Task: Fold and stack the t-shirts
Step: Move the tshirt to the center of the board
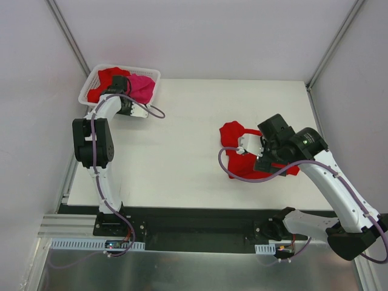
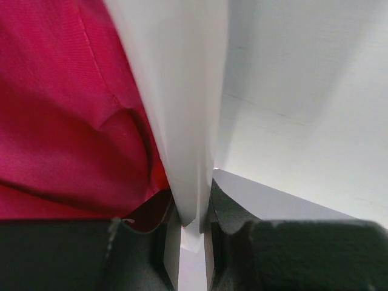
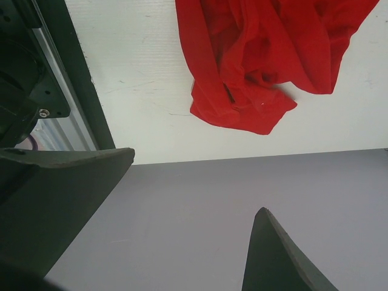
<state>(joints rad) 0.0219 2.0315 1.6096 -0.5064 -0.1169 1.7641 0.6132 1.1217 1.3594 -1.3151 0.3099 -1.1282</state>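
- Nearest, the left gripper (image 2: 193,221) nips the wall of the white basket (image 2: 182,91) between almost-closed fingers, with the pink t-shirt (image 2: 60,121) just beside it inside.
- Over the table (image 3: 133,60), the right gripper (image 3: 197,182) gapes wide and empty, near a crumpled red t-shirt (image 3: 254,54).
- Another red t-shirt (image 1: 106,79) shares the basket.

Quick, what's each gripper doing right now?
Left gripper: closed on the white basket wall.
Right gripper: open, empty, near the red t-shirt.

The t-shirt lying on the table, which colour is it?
The t-shirt is plain bright red; right wrist view shows it best.
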